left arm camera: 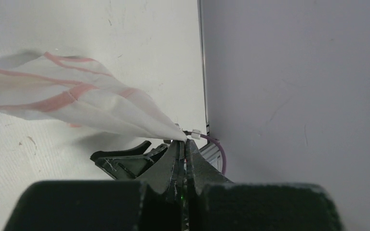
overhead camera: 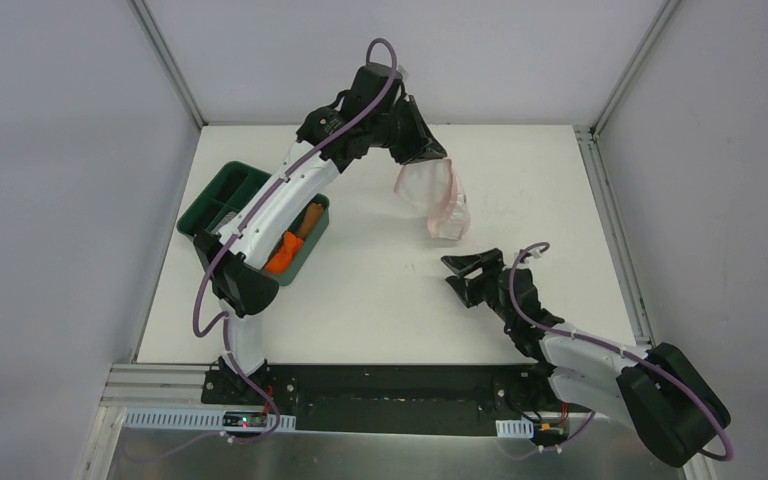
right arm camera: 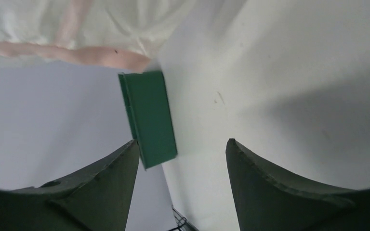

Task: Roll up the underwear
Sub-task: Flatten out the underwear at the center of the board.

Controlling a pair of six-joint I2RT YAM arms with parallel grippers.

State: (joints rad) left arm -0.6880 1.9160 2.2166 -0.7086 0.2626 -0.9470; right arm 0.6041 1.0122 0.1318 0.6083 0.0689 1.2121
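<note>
Underwear (overhead camera: 430,200), the pale pair with pink edging, hangs from the left tool (overhead camera: 422,150) over the far middle of the counter (overhead camera: 380,310). It is pinched by one edge, probably so it drapes straight before being laid flat for rolling. Whether its lower end touches the surface I cannot tell. The right tool (overhead camera: 465,275) sits near it, spread wide. A green bin (overhead camera: 222,195) holding an orange cloth (overhead camera: 282,255) lies under the left arm, well apart.

From the left wrist, the jaws are clamped tight on a fabric corner, the cloth fanning out leftward.

From the right wrist, the tool gapes with nothing between its jaws; the hem shows above, and nothing stands in its way
</note>
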